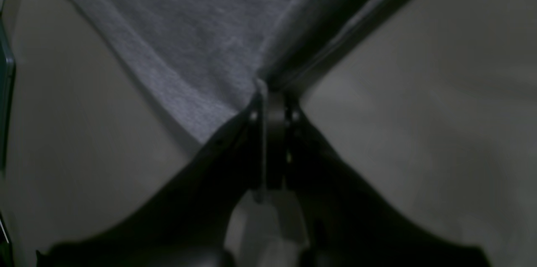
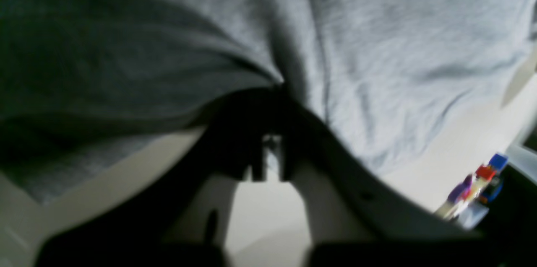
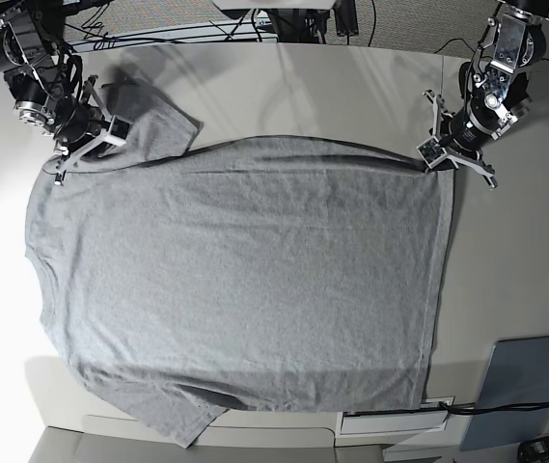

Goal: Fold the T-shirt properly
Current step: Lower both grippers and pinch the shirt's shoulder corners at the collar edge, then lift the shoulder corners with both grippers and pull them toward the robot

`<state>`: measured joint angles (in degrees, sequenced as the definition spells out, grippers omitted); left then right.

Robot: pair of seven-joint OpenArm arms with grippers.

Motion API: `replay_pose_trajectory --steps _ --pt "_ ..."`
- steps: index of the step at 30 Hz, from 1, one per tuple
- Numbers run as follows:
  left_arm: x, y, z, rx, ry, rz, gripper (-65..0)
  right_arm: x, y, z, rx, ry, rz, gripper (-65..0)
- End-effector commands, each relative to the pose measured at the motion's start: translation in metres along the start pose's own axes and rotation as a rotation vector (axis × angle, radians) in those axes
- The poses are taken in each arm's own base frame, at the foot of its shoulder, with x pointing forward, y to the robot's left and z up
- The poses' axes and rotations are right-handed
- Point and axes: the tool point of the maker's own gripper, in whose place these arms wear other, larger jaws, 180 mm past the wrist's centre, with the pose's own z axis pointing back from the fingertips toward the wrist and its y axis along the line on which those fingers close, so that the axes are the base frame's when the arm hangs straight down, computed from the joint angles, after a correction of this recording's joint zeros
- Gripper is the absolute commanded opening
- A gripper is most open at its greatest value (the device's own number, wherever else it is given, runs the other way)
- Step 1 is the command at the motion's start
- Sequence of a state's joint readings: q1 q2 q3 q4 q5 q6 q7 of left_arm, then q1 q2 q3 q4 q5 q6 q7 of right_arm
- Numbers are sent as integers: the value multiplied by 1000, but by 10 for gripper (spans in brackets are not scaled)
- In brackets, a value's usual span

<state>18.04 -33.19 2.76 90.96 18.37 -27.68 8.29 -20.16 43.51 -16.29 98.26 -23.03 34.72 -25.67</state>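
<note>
Gripping the T-shirt (image 3: 235,289) at two far points, one per arm. It lies spread flat, plain grey side up, over most of the pale table (image 3: 303,87), with the neck opening toward the left edge and the hem toward the right in the base view. One sleeve lies at the far left, the other at the near edge, partly folded under.

My left gripper (image 3: 432,157) sits at the far right corner of the shirt, where hem meets side seam. Jaws drawn in tight; the left wrist view shows a thin edge of grey fabric pinched between them, the cloth rising taut from the fingertips (image 1: 261,91).

My right gripper (image 3: 89,147) is at the far left, on the shirt beside the far sleeve. Jaws narrow, almost together. In the right wrist view the cloth bunches and folds down into the jaws, so fabric is held there; the contact point itself is dark and blurred.

A flat blue-grey rectangular panel (image 3: 530,381) lies on the table near the right, apart from the hem. Small coloured blocks (image 2: 476,189), red, blue and purple, show blurred at the right of the right wrist view.
</note>
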Motion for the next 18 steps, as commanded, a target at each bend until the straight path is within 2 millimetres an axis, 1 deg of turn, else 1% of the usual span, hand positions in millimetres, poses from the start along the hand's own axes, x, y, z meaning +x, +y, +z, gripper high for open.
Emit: replay_pose_trajectory --steps 1,3,7,9,13,16,18 --pt "-24 -24 2 -95 96 -2 -650 -21 14 1 65 96 24 -650" --pt "-22 -26 2 -105 88 53 -650 -29 13 6 65 155 14 -650" --pt "-15 -26 8 -125 65 99 -650 -16 2 25 14 122 57 -650" --pt "-13 -26 14 -133 64 98 -650 -13 2 35 7 123 70 -650" --pt "-12 -37 30 -172 69 108 -650 -15 16 47 35 134 101 -650" --pt "-15 -49 42 -200 85 122 -650 -19 27 53 40 143 79 -650" --pt "-17 -54 50 -204 86 155 -650 -23 34 57 43 151 65 -650"
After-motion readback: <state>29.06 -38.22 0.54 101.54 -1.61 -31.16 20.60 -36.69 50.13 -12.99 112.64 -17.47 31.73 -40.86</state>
